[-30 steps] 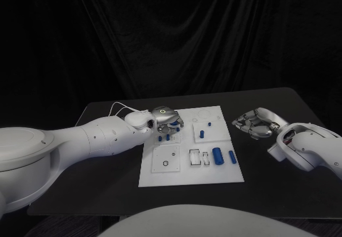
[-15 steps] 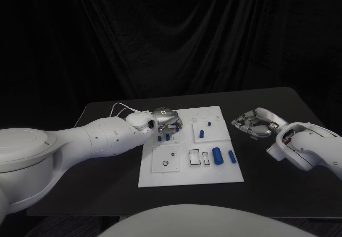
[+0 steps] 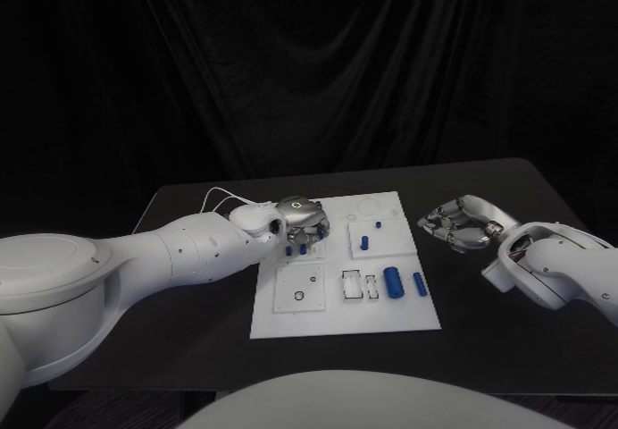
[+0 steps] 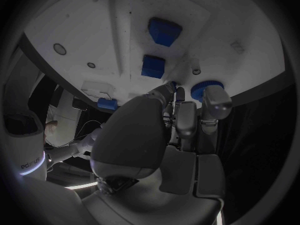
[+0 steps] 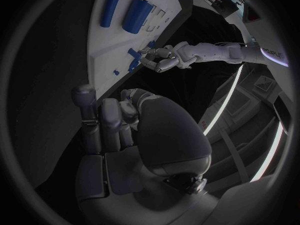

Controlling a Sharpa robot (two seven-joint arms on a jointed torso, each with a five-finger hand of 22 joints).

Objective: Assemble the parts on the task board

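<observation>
1. A white task board (image 3: 346, 308) lies in the middle of a black table (image 3: 193, 349), seen from above by the head camera.
2. The left hand (image 3: 302, 219) reaches in over the board's far left part. Its fingers point down, close above a few small blue parts (image 3: 304, 250) standing there.
3. In the left wrist view, the left hand's fingers (image 4: 212, 102) are curled near one another, just beside a round blue part (image 4: 201, 89). Whether they grip it cannot be told.
4. The same view shows three more blue parts (image 4: 164, 31) on the white board, apart from the fingers.
5. A short blue part (image 3: 366, 241) lies in the far right panel of the board.
6. Two blue cylinders (image 3: 394, 282) lie side by side toward the board's right edge, the thinner one (image 3: 419, 284) nearer that edge.
7. The right hand (image 3: 461, 223) sits off the board's right side, over the black table and well apart from the parts.
8. In the right wrist view, the right hand's fingers (image 5: 103, 120) are curled in toward the palm with nothing held between them.
9. That view also shows the left hand across the board, over the small blue parts.
</observation>
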